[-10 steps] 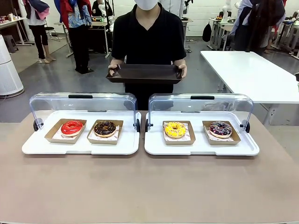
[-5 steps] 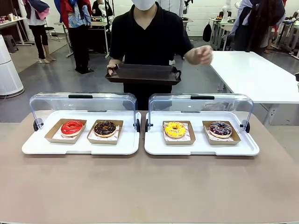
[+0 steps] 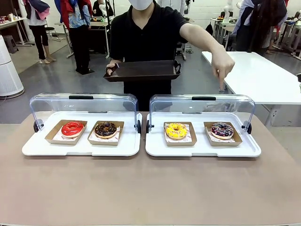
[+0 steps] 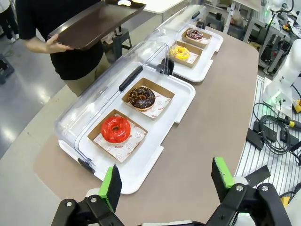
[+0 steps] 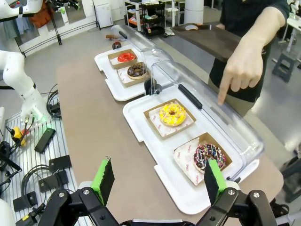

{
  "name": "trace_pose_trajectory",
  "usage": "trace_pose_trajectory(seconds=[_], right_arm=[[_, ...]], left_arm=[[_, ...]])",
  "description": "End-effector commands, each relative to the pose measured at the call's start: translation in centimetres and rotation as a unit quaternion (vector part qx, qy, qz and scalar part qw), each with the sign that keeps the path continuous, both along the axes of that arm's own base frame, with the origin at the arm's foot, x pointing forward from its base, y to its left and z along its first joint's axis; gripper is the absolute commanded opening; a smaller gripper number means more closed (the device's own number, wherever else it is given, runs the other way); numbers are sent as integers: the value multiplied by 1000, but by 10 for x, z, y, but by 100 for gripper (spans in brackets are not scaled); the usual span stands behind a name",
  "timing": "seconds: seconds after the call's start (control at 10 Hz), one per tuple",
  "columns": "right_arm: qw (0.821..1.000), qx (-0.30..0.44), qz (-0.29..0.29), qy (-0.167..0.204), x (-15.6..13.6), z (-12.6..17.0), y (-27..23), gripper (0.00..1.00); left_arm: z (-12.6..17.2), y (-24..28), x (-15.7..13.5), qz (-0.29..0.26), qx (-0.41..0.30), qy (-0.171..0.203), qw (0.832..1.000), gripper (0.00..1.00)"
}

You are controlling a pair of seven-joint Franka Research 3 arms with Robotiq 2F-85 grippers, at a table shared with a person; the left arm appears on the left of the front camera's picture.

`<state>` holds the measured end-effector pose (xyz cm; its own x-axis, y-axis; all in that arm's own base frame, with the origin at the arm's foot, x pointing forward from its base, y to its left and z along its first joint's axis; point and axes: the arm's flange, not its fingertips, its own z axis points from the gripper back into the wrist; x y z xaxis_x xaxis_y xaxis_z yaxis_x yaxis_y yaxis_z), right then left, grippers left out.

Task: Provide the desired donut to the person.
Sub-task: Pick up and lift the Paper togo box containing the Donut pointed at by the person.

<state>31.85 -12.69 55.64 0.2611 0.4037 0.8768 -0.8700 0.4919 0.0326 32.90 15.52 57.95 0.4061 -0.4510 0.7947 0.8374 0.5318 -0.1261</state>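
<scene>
front view: person (image 3: 149, 37) in a black shirt stands at the far side of the table (image 3: 150, 188), one hand holding a dark tray (image 3: 142, 70) at chest level. the pointing hand (image 3: 225, 63) reaches out, index finger aimed down just above the clear lid (image 3: 202, 106) of the right white tray (image 3: 202, 149), in line with the purple-iced donut (image 3: 222, 130). yellow donut (image 3: 176, 131) sits beside that one. red donut (image 3: 72, 128) and chocolate donut (image 3: 106, 129) lie in the left case (image 3: 82, 147).

left wrist view: left gripper (image 4: 168, 181) has its jaws spread wide with nothing between them, hanging over the table's near edge by the red donut.

right wrist view: right gripper (image 5: 160, 181) is likewise wide apart and empty, held back from the tray end holding the purple-iced donut.
</scene>
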Motion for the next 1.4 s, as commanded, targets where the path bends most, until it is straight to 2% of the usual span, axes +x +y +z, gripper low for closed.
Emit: trace_pose_trajectory(seconds=[0.0, 1.3], right_arm=[[1000, 1, 6, -3, 3, -1, 0, 100], [1000, 1, 6, -3, 3, -1, 0, 100]], left_arm=[[-1, 0, 0, -1, 3, 1, 1000, 100], [-1, 0, 0, -1, 3, 1, 1000, 100]])
